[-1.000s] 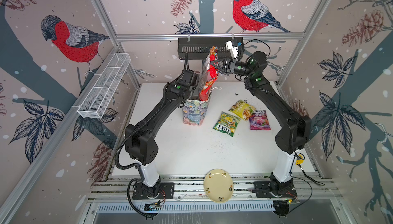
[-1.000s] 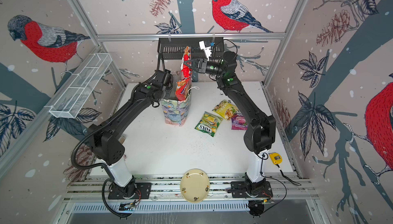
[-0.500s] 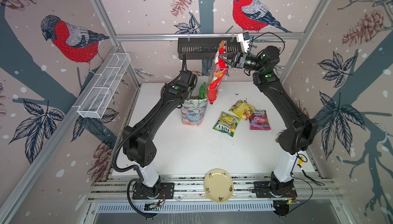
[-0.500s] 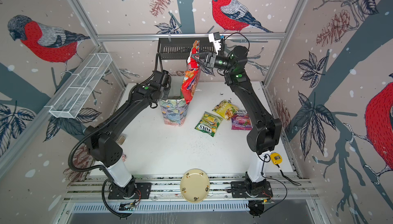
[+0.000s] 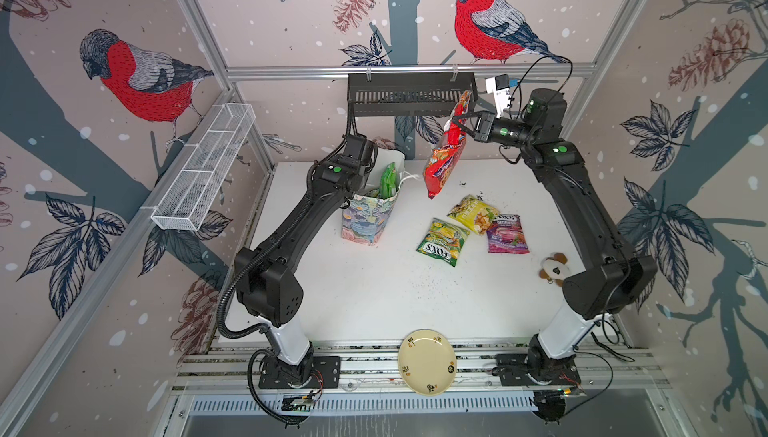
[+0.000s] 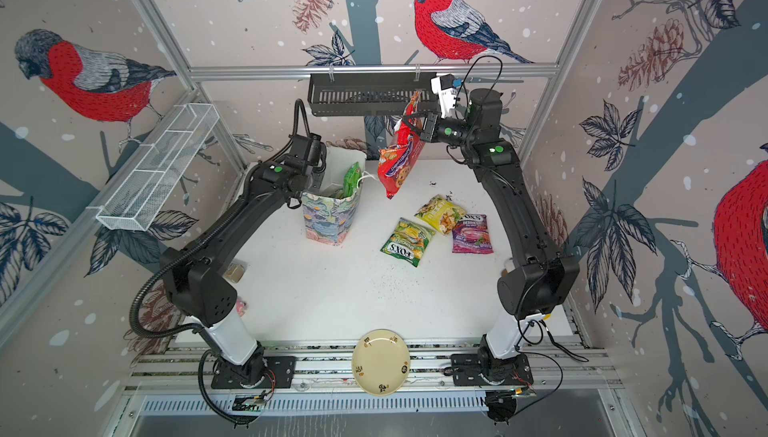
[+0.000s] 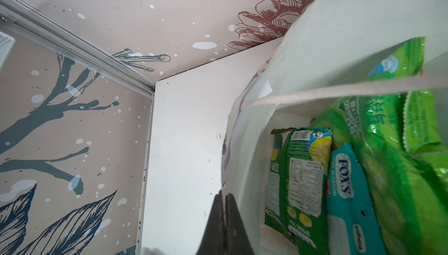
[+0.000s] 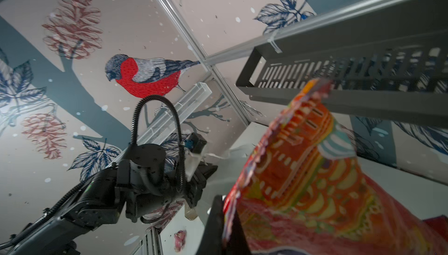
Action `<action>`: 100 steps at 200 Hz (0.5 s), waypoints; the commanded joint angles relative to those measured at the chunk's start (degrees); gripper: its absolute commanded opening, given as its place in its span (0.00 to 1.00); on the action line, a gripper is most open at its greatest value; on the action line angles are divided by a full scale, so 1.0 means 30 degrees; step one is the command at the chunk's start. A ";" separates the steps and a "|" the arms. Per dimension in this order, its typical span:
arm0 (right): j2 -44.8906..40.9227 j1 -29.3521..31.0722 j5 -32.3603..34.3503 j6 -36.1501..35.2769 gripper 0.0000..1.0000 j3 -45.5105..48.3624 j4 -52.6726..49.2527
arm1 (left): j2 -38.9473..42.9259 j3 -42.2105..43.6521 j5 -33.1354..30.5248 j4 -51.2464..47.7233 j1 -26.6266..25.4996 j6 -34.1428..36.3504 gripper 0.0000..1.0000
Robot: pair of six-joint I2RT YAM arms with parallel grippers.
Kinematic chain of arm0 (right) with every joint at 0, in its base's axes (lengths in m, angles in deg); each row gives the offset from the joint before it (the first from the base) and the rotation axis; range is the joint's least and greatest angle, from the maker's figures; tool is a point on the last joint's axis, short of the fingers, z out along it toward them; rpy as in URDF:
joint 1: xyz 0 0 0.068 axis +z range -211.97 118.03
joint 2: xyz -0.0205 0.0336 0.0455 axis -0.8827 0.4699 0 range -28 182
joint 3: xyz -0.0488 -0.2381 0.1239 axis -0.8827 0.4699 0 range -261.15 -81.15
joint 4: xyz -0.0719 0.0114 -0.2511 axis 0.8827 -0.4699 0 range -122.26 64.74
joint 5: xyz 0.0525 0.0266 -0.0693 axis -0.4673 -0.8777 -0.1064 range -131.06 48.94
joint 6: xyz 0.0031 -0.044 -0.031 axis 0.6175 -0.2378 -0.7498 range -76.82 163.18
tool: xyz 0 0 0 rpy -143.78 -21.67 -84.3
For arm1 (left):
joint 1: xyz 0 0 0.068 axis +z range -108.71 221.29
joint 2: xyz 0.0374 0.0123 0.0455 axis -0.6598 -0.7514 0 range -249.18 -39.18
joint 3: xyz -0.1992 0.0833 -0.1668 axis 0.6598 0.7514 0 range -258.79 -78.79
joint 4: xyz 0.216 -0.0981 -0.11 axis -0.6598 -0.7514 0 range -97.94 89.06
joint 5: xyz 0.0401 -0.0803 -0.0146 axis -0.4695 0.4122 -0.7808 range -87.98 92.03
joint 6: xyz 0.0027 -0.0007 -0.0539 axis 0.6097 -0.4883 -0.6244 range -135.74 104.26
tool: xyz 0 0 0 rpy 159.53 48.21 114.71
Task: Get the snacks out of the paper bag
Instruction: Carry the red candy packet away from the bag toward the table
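A floral paper bag (image 5: 365,219) stood upright on a white table, and everything here is placed from it. The left gripper (image 7: 225,207) sat at the bag's rim with its jaws together; whether they pinched the paper could not be told. High above and to the right of the bag, clear of its mouth, the right gripper (image 5: 459,121) was clamped on the upper part of a red packet (image 5: 444,165), which hung free in the air.

Seven packets could be counted. One was the red packet. Three lay flat to the right of the bag: a yellow packet (image 5: 473,212), a green FOX'S packet (image 5: 442,241) and a purple packet (image 5: 507,233). Three stood inside the bag: a second green packet (image 7: 298,176), a teal packet (image 7: 346,205) and a tall green packet (image 7: 392,144) poking above the rim.

The packets looked light, glossy and probably slippery, with soft crinkling film. The flat sealed top edge seemed the safest place to pinch. The bag itself looked thin and likely to tip.

There was one plush toy (image 5: 552,268), far right of the bag, and one plate (image 5: 427,362), well in front.
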 commanded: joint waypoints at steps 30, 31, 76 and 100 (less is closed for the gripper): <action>-0.1153 0.0000 0.3611 -0.2469 0.00 0.2437 -0.1243 | 0.0060 -0.0197 -0.0255 0.0936 0.0057 0.0277 0.00; -0.1173 0.0006 0.3626 -0.2441 0.00 0.2511 -0.1223 | 0.0058 -0.0196 -0.0254 0.0938 0.0060 0.0277 0.00; -0.0256 0.0347 0.5395 -0.2819 0.00 0.3537 -0.1701 | 0.0030 -0.0057 -0.0214 0.1345 0.0034 0.0628 0.00; 0.0558 0.0553 0.6696 -0.3190 0.00 0.3507 -0.2207 | 0.0052 -0.0104 -0.0108 0.1482 0.0034 0.0656 0.00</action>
